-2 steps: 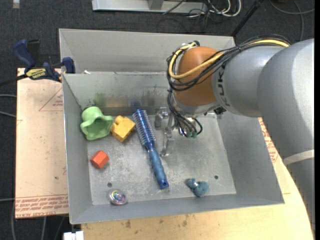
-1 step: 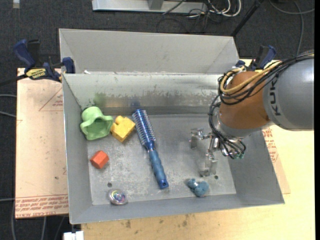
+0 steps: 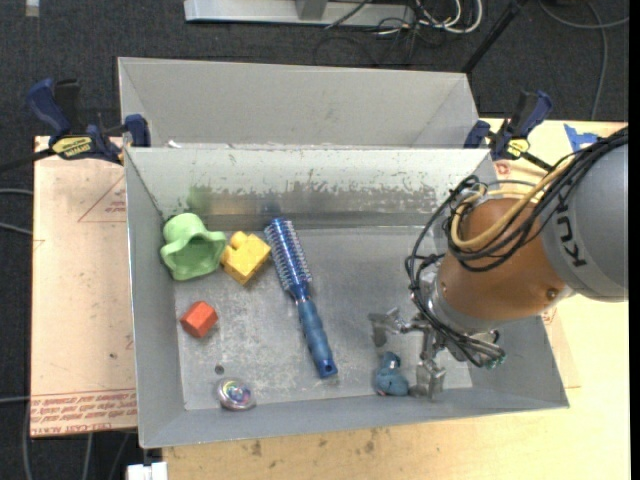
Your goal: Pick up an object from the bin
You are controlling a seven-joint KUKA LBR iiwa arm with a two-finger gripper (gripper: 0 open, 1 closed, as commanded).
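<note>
My gripper [image 3: 408, 352] hangs low in the bin's front right part, under the arm's orange cover. Its two grey fingers stand apart, one [image 3: 384, 324] to the left and one [image 3: 431, 378] near the front wall, so it is open with nothing between them. A small blue lumpy toy [image 3: 390, 377] lies on the bin floor by the front wall, just left of the lower finger and touching or nearly touching it. A blue hairbrush [image 3: 302, 296] lies slantwise to the left of the gripper, bristles toward the back, handle toward the front.
At the back left lie a green cup-like toy [image 3: 190, 245] and a yellow block [image 3: 245, 256] side by side. A red cube [image 3: 199, 318] sits further forward on the left. A small silvery round thing [image 3: 236, 395] rests by the front wall.
</note>
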